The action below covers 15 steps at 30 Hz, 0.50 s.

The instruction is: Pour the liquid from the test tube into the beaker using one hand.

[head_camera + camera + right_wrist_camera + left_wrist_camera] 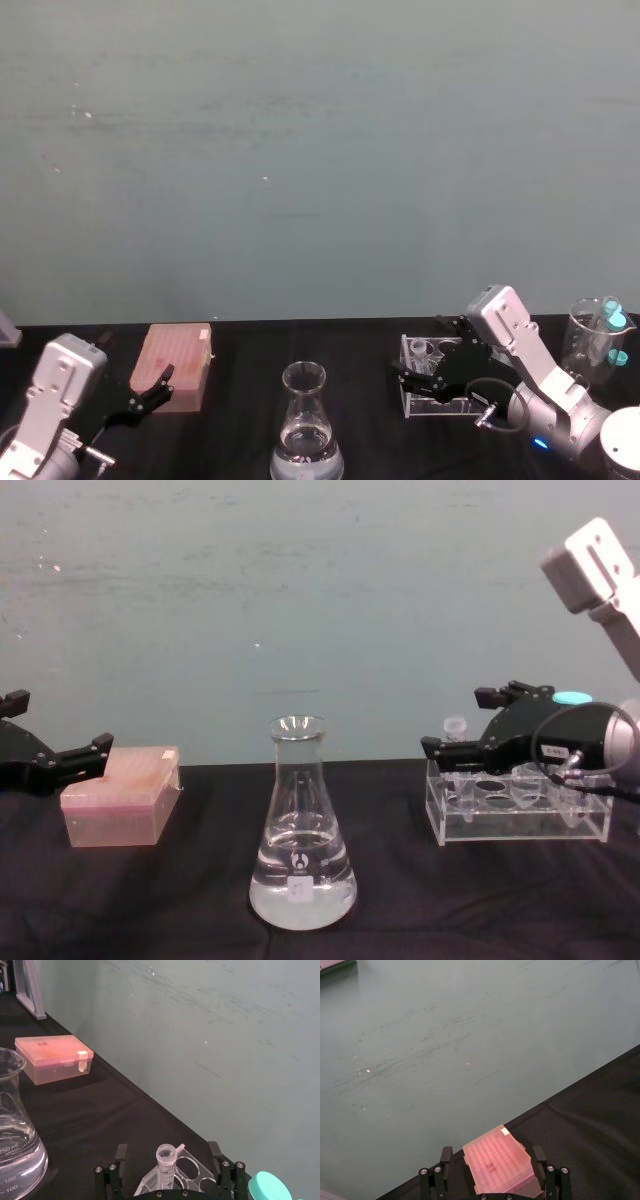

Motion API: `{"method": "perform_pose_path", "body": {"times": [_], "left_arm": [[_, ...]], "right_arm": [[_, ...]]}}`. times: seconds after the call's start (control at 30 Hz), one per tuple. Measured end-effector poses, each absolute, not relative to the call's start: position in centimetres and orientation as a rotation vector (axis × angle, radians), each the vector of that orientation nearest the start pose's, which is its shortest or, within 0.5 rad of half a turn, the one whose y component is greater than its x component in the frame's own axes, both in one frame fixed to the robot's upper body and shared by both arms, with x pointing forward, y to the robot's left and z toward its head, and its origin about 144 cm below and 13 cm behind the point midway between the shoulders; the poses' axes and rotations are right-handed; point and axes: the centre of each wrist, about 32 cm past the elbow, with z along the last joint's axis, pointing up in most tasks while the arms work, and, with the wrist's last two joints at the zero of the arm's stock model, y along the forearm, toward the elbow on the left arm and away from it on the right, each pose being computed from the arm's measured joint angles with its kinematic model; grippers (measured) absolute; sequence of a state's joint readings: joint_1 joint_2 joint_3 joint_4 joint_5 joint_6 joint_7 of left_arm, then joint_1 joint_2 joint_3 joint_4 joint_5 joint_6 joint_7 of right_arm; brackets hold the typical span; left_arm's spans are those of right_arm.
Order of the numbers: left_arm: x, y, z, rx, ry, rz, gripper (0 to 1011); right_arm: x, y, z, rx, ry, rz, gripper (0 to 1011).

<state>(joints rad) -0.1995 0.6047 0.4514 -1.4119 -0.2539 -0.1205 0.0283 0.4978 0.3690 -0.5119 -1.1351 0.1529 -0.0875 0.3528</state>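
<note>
We find the test tube [166,1164] standing upright in the end hole of the clear rack [520,818], on the end that faces the beaker [300,830]. It sits directly between the fingers of the right gripper [458,722]. The jaws stand wide open, one finger on each side of the tube with a visible gap on both sides, so this gripper has hold of nothing. The right arm reaches in from the right edge of the worktop [350,348]. Its wrist is roughly level at the height of the rack top, and its fingers point toward the middle of the worktop. The test tube is slim and clear, with printed graduation marks along its wall and a flared rim; we cannot tell how full it is. The rack stands on the right half of the worktop, toward the rear edge. The beaker stands upright at the middle of the worktop, nearer the front edge and well apart from the rack, and clear liquid [300,885] fills its wide base. The left gripper [152,388] rests low at the left edge of the worktop with its jaws open and its tips just beside a pink box [180,368]. We cannot tell whether they touch the box.
</note>
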Motion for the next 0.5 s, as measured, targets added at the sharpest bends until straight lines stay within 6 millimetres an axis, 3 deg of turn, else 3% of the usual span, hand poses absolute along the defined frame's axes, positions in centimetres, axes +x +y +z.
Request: {"method": "perform_pose_path", "body": {"times": [0.5], "left_arm": [[48.86, 30.97, 113.98, 0.305, -0.285, 1.248, 1000]], "right_arm": [[57.68, -24.33, 116.2, -0.3, -0.217, -0.929, 1000]]}}
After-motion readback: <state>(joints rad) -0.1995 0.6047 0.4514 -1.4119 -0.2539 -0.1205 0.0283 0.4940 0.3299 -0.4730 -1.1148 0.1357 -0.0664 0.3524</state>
